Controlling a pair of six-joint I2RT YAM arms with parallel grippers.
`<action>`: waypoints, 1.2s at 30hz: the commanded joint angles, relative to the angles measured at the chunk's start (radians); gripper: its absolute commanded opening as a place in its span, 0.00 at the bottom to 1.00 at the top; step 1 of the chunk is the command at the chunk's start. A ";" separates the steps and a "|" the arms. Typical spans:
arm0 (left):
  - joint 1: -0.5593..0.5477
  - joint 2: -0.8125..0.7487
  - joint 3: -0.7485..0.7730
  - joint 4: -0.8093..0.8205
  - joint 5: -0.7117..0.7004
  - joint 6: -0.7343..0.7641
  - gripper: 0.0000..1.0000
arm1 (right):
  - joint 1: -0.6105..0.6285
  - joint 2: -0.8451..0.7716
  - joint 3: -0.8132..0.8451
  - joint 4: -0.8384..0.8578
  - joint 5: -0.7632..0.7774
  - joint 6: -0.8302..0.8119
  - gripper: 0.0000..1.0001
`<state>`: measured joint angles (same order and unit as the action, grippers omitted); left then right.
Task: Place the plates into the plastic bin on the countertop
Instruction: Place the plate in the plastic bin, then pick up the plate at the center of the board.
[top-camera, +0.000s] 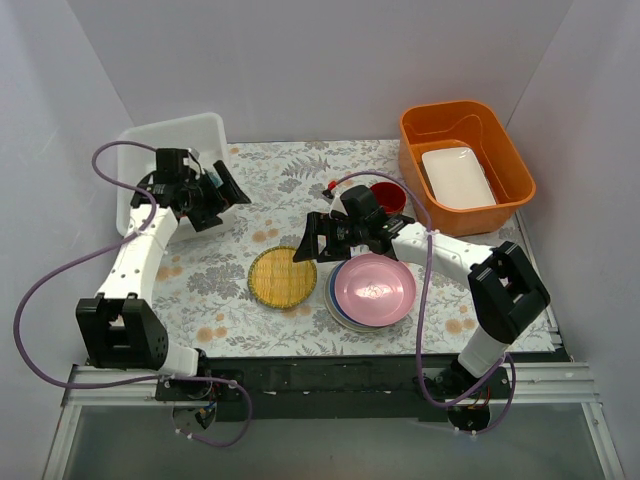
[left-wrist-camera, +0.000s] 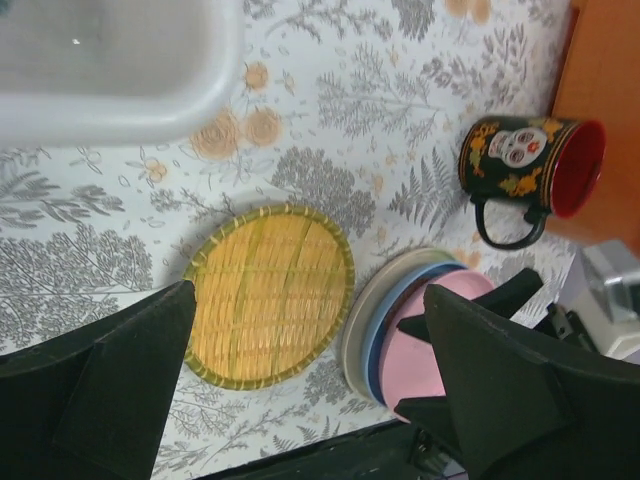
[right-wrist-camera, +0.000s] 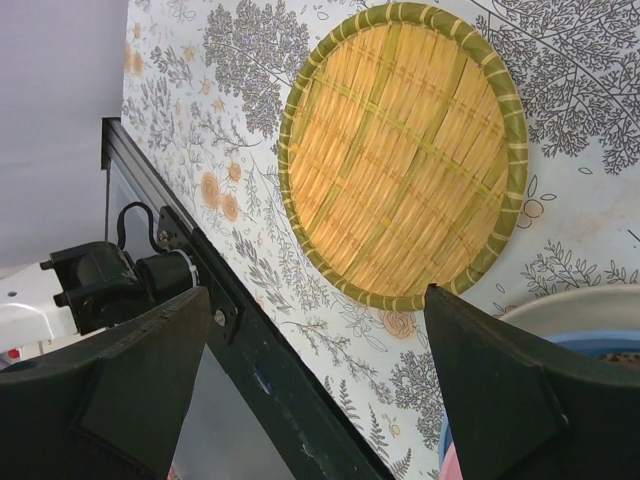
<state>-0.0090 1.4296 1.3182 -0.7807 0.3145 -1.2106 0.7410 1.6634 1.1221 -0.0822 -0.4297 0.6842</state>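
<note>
Top external view gives us the right gripper (top-camera: 308, 240), jaws apart and empty, hovering at the far edge of the straw-yellow plate (top-camera: 282, 277). That plate lies flat on the countertop (top-camera: 290, 165), just beside the stack of plates (top-camera: 372, 290) topped in pink. We judge this a reach for a pick; next it must drop and pinch the rim. Being round, the plate has no long axis; its face points up. The left gripper (top-camera: 228, 195), likewise apart and empty, hangs by the plastic bin (top-camera: 190, 128).
</note>
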 joint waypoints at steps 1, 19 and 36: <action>-0.072 -0.106 -0.100 -0.026 -0.012 -0.015 0.98 | -0.002 0.018 0.015 0.042 -0.024 0.003 0.95; -0.364 -0.328 -0.450 0.012 -0.169 -0.273 0.98 | -0.009 0.007 -0.047 0.024 -0.011 -0.020 0.95; -0.368 -0.411 -0.773 0.253 -0.137 -0.556 0.97 | -0.011 0.088 -0.019 0.041 -0.015 -0.014 0.93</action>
<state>-0.3706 1.0256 0.6052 -0.6327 0.1398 -1.6859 0.7334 1.7245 1.0725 -0.0715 -0.4370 0.6773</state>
